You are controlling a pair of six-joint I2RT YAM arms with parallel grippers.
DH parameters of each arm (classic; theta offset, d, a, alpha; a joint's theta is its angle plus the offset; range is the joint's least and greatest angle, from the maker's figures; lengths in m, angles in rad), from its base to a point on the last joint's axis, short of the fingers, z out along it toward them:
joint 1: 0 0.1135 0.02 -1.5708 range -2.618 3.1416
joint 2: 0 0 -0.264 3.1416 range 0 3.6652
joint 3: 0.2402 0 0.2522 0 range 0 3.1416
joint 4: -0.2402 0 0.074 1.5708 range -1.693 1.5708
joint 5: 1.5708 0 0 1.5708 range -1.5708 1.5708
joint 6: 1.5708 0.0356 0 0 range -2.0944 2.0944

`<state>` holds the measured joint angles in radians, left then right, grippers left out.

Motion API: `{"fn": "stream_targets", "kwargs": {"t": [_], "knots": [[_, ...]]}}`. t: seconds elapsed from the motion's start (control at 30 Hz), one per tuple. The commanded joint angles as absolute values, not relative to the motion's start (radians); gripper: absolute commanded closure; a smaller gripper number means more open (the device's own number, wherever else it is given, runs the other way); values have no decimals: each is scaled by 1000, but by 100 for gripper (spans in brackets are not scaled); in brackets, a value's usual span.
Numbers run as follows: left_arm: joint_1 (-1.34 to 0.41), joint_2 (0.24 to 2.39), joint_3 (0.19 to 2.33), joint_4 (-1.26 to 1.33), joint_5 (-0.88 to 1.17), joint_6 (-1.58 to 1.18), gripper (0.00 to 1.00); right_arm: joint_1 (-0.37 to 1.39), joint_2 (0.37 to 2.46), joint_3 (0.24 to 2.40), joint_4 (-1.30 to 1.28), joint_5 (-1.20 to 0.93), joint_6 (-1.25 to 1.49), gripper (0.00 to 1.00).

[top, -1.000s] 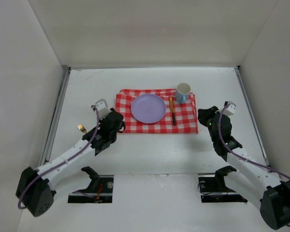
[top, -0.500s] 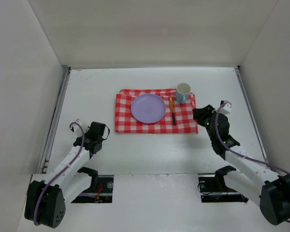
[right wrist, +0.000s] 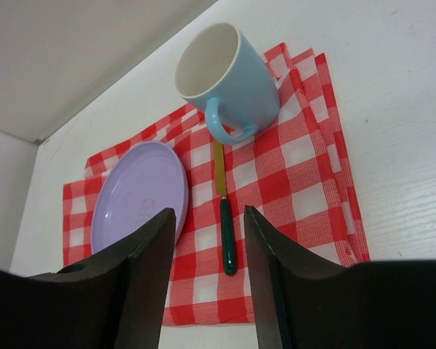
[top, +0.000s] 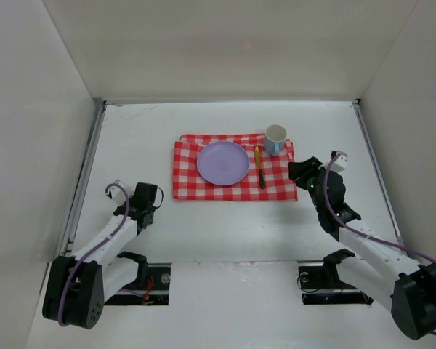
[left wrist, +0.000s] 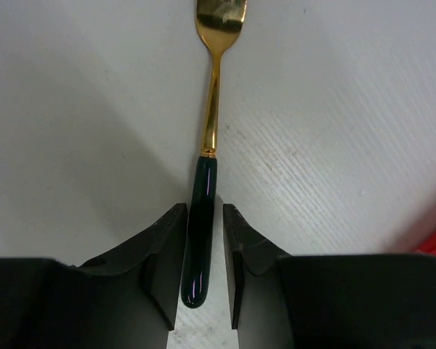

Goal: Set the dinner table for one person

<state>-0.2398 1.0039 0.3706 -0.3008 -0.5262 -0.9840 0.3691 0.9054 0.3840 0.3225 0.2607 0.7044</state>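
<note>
The bench [top: 225, 225] was the broad white top that filled the floor between the white walls, and it carried everything else. A red-and-white checked cloth [top: 277, 185] lay toward its far middle. On the cloth sat a lilac plate [top: 223, 162]. A knife [top: 259, 169] with a gold blade and a dark green handle lay just to the right of the plate, running near to far. A pale blue mug [top: 275, 138] stood upright at the cloth's far right corner. In the right wrist view its handle pointed toward the camera, over the knife's blade.

The left arm [top: 105, 236] reached out to the bench's left side, well apart from the cloth. In the left wrist view a fork [left wrist: 211, 138] lay flat on the bare bench, its gold neck pointing away and its head cut off by the frame's top edge. Its dark green handle lay between the left jaws, which were spread only narrowly. The handle sat close against one finger [left wrist: 167, 262], and a sliver of bench showed between it and the other.

The right arm [top: 352, 229] held the right jaws near the cloth's right edge. They were a little under half open with nothing between them, and the mug, knife and plate showed beyond the dark fingers [right wrist: 149, 269].
</note>
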Motion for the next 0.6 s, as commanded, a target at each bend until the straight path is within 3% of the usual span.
{"fn": "stream_targets", "kwargs": {"t": [0.0, 0.27, 0.43, 0.57], "knots": [[-229, 1023, 348, -253, -511, -962, 77, 380, 904, 396, 383, 250, 707, 50], [-219, 918, 295, -203, -480, -913, 94, 373, 845, 370, 388, 279, 710, 29], [-275, 779, 360, -198, -486, -781, 98, 375, 877, 383, 383, 268, 707, 26], [-385, 868, 488, -189, -495, -687, 97, 375, 885, 382, 388, 279, 709, 25]]}}
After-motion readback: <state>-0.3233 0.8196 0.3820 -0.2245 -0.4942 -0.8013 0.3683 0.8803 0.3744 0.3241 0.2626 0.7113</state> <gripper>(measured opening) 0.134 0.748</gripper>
